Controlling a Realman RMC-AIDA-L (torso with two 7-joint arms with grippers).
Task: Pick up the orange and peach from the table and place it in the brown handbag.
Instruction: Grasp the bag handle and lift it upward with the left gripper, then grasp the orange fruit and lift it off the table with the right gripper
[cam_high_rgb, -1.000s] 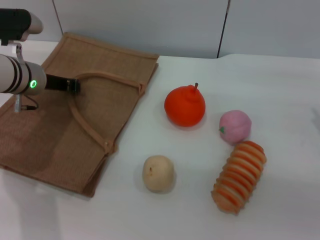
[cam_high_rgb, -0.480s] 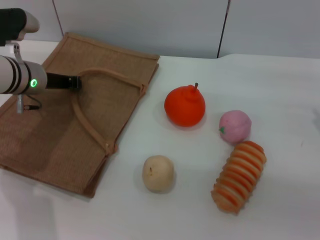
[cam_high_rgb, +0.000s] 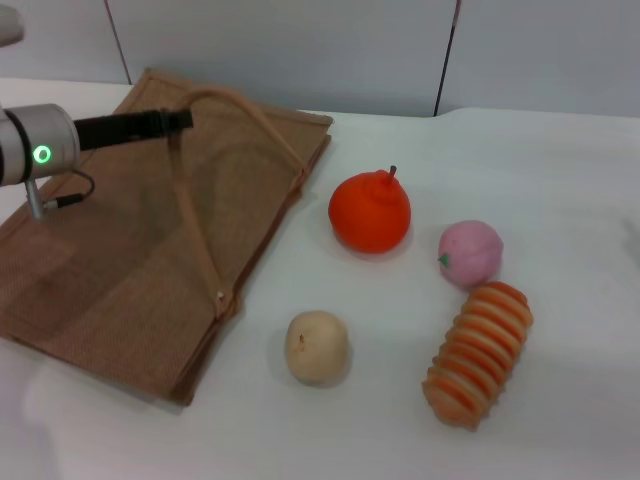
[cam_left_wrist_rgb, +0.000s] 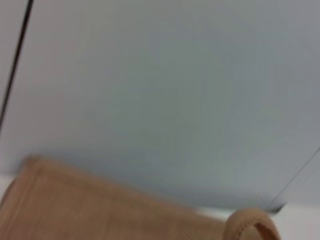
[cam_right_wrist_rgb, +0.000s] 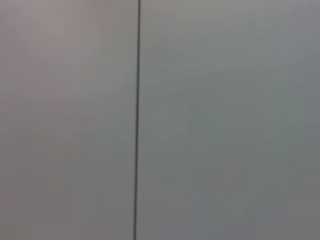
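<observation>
The brown handbag lies flat on the table's left side. My left gripper is shut on its upper loop handle and holds it raised above the bag's top edge. The bag and handle also show in the left wrist view. The orange sits on the table just right of the bag. The pink peach sits to the right of the orange. The right gripper is out of view; its wrist view shows only a grey wall.
A pale beige round fruit lies near the bag's front right corner. A ridged orange-striped loaf lies in front of the peach. A grey wall stands behind the table.
My left gripper has risen and moved back and right with the handle in it. The handle now stands up in a tall arch and the bag's right edge has shifted slightly right.
</observation>
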